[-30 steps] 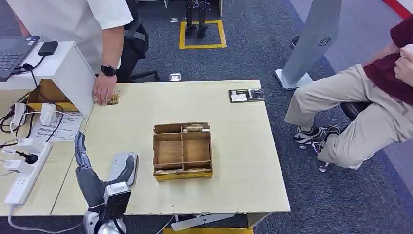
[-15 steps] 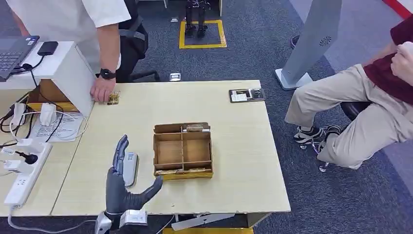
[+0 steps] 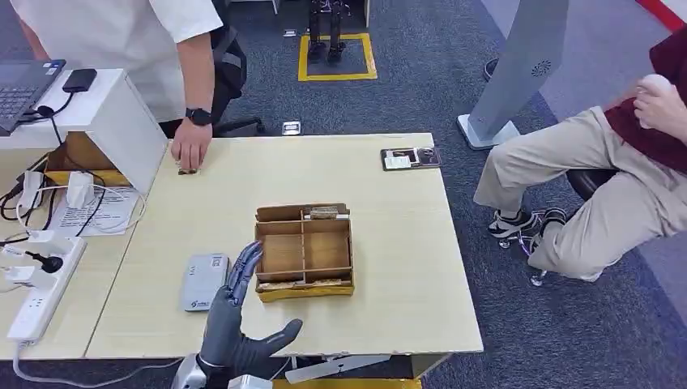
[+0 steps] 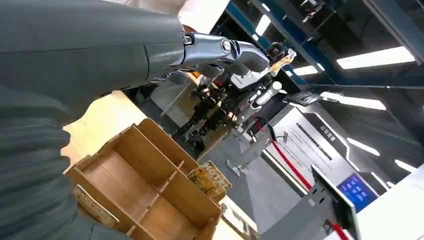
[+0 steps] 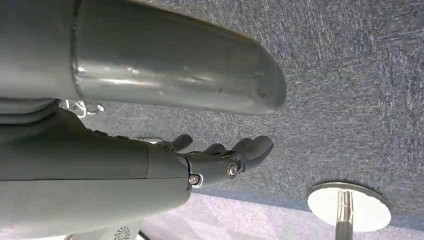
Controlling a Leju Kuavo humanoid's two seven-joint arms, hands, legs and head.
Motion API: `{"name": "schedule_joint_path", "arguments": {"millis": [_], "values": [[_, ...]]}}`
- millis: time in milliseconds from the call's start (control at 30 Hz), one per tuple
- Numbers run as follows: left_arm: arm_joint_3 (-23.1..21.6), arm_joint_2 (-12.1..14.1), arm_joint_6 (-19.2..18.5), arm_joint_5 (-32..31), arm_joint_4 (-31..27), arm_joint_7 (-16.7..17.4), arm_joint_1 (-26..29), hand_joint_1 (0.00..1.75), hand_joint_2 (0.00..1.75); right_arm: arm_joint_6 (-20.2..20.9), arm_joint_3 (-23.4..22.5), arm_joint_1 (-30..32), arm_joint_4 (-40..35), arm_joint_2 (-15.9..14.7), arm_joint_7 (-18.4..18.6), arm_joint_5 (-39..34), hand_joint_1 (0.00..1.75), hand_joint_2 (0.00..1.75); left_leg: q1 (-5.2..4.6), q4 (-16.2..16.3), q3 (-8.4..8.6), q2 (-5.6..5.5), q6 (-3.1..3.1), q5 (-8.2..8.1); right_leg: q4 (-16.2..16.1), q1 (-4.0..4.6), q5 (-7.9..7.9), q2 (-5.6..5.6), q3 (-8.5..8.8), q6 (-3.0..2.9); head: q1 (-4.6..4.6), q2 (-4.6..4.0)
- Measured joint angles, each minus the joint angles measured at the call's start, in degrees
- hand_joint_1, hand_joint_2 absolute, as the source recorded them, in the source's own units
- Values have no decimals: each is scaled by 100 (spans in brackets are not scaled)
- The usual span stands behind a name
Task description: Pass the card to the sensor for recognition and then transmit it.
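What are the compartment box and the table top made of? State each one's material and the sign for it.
Compartment box: looks like thin unfinished plywood or stiff board, matte brown, with slotted dividers and tabbed edges visible in the left wrist view. Table: probably pale wood-look laminate, smooth and low-sheen, with even faint grain.

On the table we find the box at mid-table, a card standing in its far right compartment. The sensor lies just left of the box, and our left hand hovers between them at the near edge. A phone sits at the far right edge.
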Motion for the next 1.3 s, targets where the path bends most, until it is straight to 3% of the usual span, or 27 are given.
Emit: {"name": "schedule_joint_path", "arguments": {"millis": [367, 800, 1300], "values": [[-168, 17, 551, -1587, 779, 1049, -395, 0, 175, 0, 2, -2, 55, -15, 63, -9, 0, 0, 0, 0, 0, 0, 0, 0, 0, 0, 0, 0, 0, 0, 2, 0], [-269, 37, 630, -2424, 1248, 1710, -637, 0, 175, 0, 9, -2, 107, -39, 85, -13, 0, 0, 0, 0, -1, 0, 0, 0, 0, 0, 0, 0, 0, 0, 0, 0], [-278, 37, 641, -2484, 1379, 1747, -685, 0, 175, 0, 9, -2, 125, -46, 87, -13, 0, 0, 0, 0, 0, 0, 0, 0, 0, 0, 0, 0, -1, 0, 0, 0]]}}
